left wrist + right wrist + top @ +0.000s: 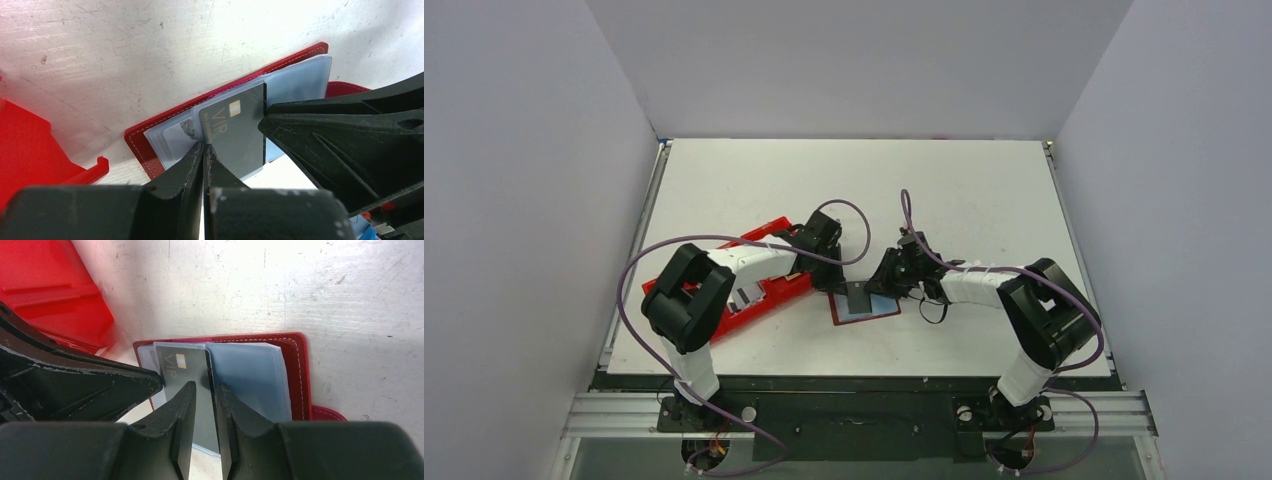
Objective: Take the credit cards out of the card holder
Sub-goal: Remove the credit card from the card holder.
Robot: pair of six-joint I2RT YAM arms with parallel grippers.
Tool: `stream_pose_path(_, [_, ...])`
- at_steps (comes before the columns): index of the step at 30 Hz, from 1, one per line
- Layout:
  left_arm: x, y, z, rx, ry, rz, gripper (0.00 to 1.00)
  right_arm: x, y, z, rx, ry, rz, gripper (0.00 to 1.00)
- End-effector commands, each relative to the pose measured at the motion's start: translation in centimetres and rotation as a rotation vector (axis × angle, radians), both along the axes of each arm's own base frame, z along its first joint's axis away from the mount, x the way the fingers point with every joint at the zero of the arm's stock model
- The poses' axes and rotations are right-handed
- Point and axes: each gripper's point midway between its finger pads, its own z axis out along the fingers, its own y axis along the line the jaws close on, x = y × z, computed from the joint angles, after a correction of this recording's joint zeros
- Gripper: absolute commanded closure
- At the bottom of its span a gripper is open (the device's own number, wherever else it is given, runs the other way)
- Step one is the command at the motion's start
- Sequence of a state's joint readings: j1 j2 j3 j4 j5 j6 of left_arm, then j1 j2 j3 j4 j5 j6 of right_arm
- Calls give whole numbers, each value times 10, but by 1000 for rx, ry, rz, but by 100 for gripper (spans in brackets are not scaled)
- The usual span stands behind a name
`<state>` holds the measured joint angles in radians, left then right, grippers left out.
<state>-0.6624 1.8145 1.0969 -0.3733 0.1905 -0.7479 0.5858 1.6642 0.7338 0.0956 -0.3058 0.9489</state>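
Note:
The card holder lies open on the table, dark red with clear grey-blue sleeves; it also shows in the left wrist view and the right wrist view. One credit card, dark grey with a gold chip and "VIP", sticks partly out of a sleeve over the holder's near edge. My left gripper is shut, its tips at the card's left edge on the sleeve. My right gripper is narrowly open, its fingers either side of the card's right edge. Another card shows in a sleeve beside the VIP card.
A bright red plastic tray lies left of the holder under my left arm; it shows in the wrist views too. The holder's strap tab points right. The two grippers are close together.

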Motion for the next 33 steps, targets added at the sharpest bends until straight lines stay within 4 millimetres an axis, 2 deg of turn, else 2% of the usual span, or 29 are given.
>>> stream_pose_path(1, [-1,16,-15,107,4,6,100,2,-3,2,17,-17,-1,80])
stream_pose_path(13, [-8,28,-24,176,23,0,100,-5,10,-3,127,25,18,80])
stream_pose_path(23, [-15,33,-33,204,43,-6,100,1,21,10,264,26,0,84])
stream_pose_path(29, [-18,39,-37,231,52,-2,100,1,4,-5,182,35,-24,84])
stream_pose_path(33, [-21,41,-39,238,60,-1,100,-3,1,-10,159,41,-19,80])
